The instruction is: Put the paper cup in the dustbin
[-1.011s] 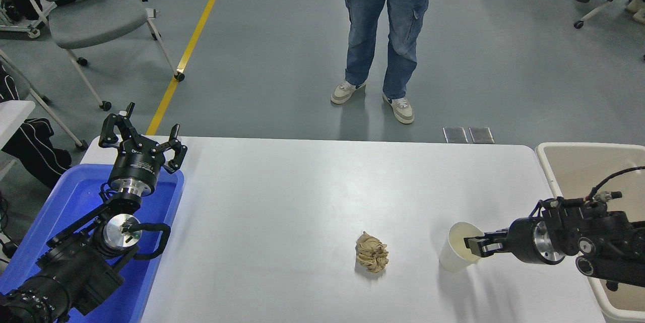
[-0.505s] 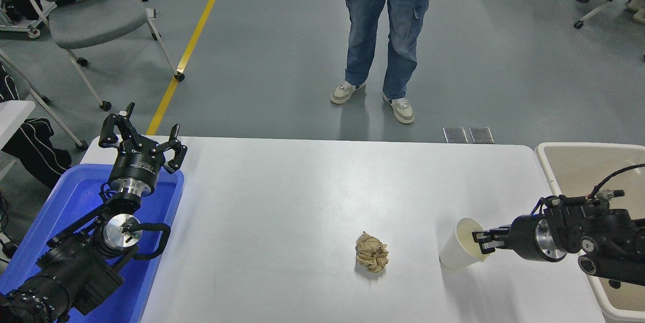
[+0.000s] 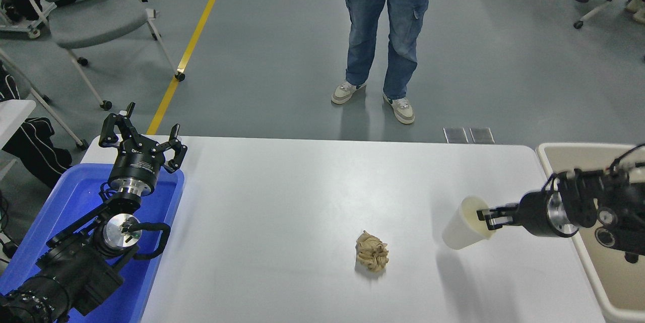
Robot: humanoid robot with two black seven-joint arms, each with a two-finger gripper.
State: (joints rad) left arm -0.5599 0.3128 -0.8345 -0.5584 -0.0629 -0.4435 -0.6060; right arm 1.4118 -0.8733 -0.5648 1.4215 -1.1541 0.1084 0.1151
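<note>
The white paper cup [image 3: 461, 227] hangs tilted above the table's right part, its cream inside facing right. My right gripper [image 3: 488, 217] is shut on the cup's rim and holds it clear of the table, its shadow on the surface below. The beige dustbin [image 3: 574, 150] stands at the table's right edge, right of the cup, partly hidden by my right arm. My left gripper [image 3: 141, 136] is parked open over the lower left.
A crumpled tan paper ball [image 3: 372, 251] lies on the white table [image 3: 302, 187] left of the cup. A blue tray [image 3: 75, 197] sits at the left under my left arm. A person [image 3: 388, 25] stands beyond the table's far side.
My right gripper has lifted the cup off the table and carried it up and a little right, toward the dustbin. The cup has tilted more. The left arm has not moved.
</note>
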